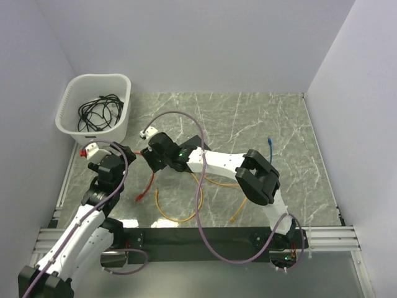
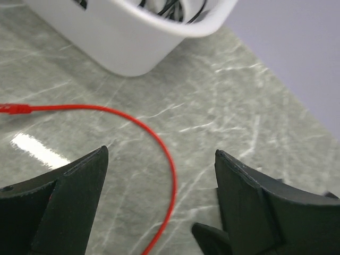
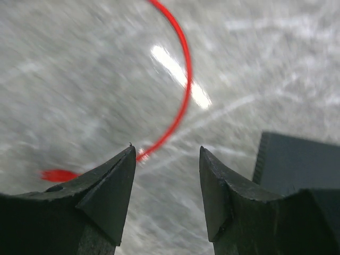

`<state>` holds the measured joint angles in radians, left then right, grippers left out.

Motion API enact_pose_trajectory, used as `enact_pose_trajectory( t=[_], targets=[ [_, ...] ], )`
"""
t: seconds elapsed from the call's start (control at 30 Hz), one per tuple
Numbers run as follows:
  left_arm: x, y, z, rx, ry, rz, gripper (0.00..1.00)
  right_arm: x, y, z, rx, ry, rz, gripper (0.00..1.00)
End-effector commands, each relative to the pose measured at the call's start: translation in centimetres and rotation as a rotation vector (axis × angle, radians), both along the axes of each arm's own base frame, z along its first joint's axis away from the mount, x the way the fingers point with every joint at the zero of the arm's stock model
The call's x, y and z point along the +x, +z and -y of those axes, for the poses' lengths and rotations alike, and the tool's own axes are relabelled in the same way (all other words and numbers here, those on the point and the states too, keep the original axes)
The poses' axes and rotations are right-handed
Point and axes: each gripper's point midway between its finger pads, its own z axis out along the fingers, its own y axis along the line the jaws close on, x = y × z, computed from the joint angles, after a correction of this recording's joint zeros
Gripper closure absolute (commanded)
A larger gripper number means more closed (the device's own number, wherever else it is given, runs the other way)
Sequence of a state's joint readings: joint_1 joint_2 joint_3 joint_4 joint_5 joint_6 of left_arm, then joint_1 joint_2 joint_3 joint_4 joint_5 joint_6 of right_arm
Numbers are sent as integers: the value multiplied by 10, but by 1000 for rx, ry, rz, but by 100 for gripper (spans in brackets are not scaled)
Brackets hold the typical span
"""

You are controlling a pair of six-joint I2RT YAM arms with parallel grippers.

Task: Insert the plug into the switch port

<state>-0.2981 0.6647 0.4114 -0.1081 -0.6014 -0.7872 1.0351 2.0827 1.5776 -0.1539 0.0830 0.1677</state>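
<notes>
A red cable (image 1: 147, 184) lies on the marble table between the two arms and curves through the left wrist view (image 2: 169, 159). Its red plug (image 3: 56, 174) lies on the table to the left of my right gripper (image 3: 166, 151), which is open and empty just above the table. A flat dark box corner (image 3: 297, 162), seemingly the switch, shows at the right of that view. In the top view the right arm hides part of it. My left gripper (image 2: 159, 154) is open and empty over the red cable. In the top view both grippers, left (image 1: 127, 154) and right (image 1: 147, 160), stand close together.
A white basket (image 1: 121, 124) holding black cables stands at the back left and shows close ahead in the left wrist view (image 2: 127, 48). A yellow cable (image 1: 173, 214) lies near the front, and a blue one (image 1: 270, 146) at the right. White walls enclose the table.
</notes>
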Motion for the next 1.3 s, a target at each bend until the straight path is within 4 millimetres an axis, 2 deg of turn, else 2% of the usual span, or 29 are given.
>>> enact_pose_trajectory(
  t=[0.0, 0.03, 0.07, 0.1, 0.13, 0.17, 0.2, 0.23, 0.3, 0.33, 0.37, 0.4, 0.57, 0.83, 1.17, 1.2, 1.27],
  targets=[
    [2, 29, 9, -47, -48, 117, 13, 16, 36, -21, 66, -28, 63, 41],
    [0, 33, 8, -53, -47, 130, 13, 20, 19, -22, 37, -36, 50, 41],
    [-3, 32, 8, -59, -50, 123, 14, 23, 13, -25, 32, -43, 42, 40],
    [-5, 34, 9, -65, -54, 125, 14, 32, 20, -31, 52, -55, 47, 40],
    [-8, 40, 9, -76, -59, 145, 14, 34, -2, -31, 16, -61, 19, 40],
    [-9, 43, 13, -92, -80, 154, 15, 40, 3, -38, 37, -74, 19, 40],
    [-13, 48, 14, -103, -90, 173, 15, 42, -10, -39, 20, -82, 5, 40],
    [-15, 48, 15, -110, -96, 175, 16, 45, -13, -39, 16, -89, -3, 40],
    [-21, 51, 16, -126, -108, 190, 16, 49, -9, -46, 36, -100, -2, 40],
    [-22, 52, 16, -129, -111, 194, 16, 50, -18, -46, 19, -104, -14, 40],
    [-23, 52, 17, -133, -114, 194, 16, 53, -12, -50, 33, -110, -10, 40],
    [-24, 52, 17, -137, -115, 199, 16, 55, -20, -50, 20, -116, -15, 40],
    [-24, 52, 20, -142, -137, 199, 16, 57, -24, -56, 5, -114, -27, 41],
    [-26, 57, 22, -148, -148, 215, 17, 53, -51, -52, -61, -120, -72, 42],
    [-27, 57, 21, -143, -149, 216, 17, 48, -70, -53, -96, -113, -116, 52],
    [-26, 56, 21, -144, -149, 215, 17, 46, -76, -50, -115, -112, -128, 55],
    [-26, 57, 21, -143, -148, 216, 17, 46, -76, -50, -118, -111, -128, 64]
  ],
)
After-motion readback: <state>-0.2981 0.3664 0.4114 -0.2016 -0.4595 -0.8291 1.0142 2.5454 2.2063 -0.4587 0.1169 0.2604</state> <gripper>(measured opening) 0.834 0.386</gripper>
